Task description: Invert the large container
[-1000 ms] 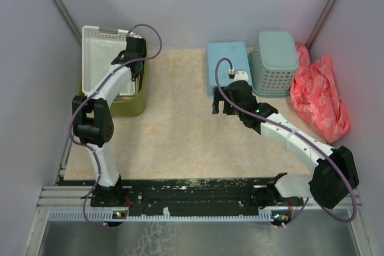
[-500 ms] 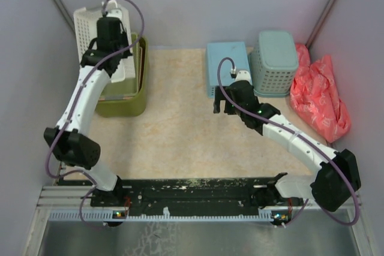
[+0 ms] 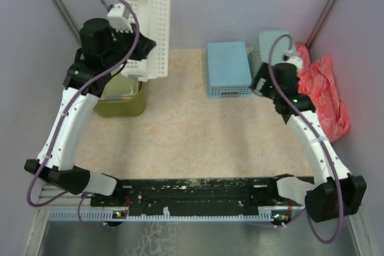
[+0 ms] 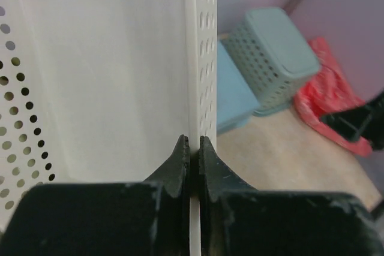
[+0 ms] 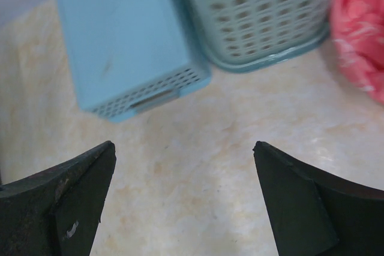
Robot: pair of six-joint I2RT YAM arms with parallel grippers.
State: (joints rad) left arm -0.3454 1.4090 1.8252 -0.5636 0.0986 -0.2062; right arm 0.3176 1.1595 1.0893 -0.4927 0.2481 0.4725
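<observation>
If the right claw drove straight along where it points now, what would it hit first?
Probably the bare tabletop, just short of where the blue bin and teal basket meet. The open right claw holds nothing; depth is hard to judge.

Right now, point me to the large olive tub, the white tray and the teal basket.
large olive tub (image 3: 123, 107): top view, near wall.
white tray (image 3: 158, 28): top view, perforated wall.
teal basket (image 5: 264, 13): right wrist view, perforated side wall.
</observation>
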